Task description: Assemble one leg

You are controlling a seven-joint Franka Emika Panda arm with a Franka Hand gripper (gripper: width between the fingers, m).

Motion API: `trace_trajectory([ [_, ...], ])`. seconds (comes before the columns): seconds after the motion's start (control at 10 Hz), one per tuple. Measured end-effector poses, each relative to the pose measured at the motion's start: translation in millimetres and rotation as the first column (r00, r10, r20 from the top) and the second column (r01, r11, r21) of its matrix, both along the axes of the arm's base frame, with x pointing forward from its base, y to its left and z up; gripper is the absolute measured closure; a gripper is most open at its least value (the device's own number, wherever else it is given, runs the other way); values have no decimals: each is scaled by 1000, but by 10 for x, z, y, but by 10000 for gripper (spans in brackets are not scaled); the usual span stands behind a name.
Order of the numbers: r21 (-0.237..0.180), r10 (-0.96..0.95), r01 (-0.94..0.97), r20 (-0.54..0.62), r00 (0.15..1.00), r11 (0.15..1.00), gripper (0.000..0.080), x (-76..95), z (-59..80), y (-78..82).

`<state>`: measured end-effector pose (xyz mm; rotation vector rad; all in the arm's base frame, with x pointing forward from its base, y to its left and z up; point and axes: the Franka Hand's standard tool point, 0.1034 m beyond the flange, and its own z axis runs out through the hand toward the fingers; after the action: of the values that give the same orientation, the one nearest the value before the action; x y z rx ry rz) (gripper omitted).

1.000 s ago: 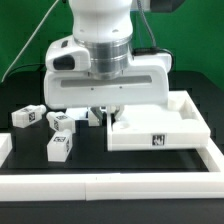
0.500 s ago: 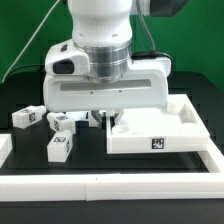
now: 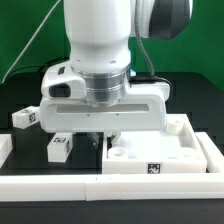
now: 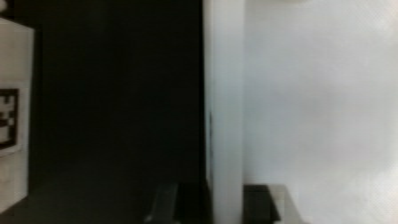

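Observation:
My gripper (image 3: 103,136) is shut on the rim of the large flat white tray-like piece (image 3: 165,155) at its corner toward the exterior view's left. In the wrist view the two dark fingers (image 4: 182,203) sit on either side of that white rim (image 4: 224,110), with the gripper (image 4: 221,203) closed round it. One leg (image 3: 25,117), a small white block with a marker, lies at the far left. A second leg (image 3: 60,148) lies nearer the front. A leg's marker face also shows in the wrist view (image 4: 13,100). The gripper body hides any other legs.
A low white rail (image 3: 110,186) runs along the front of the black table, and the tray-like piece now lies right behind it. A white block (image 3: 4,146) stands at the left edge. A green backdrop is behind the arm.
The gripper has moved toward the front rail, and the tray-like piece has moved with it. The two legs in view have stayed in place.

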<state>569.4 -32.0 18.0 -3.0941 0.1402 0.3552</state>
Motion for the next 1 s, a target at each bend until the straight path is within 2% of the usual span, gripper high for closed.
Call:
trace_trajectory([
  [0.2, -15, -21, 21, 15, 1000, 1000, 742, 87, -56, 86],
  [0.4, -29, -8, 10, 68, 998, 1000, 742, 167, -73, 97],
  [0.6, -65, 22, -16, 85, 996, 998, 742, 226, -64, 103],
  [1.0, -62, 19, -14, 86, 996, 998, 741, 229, -66, 59],
])
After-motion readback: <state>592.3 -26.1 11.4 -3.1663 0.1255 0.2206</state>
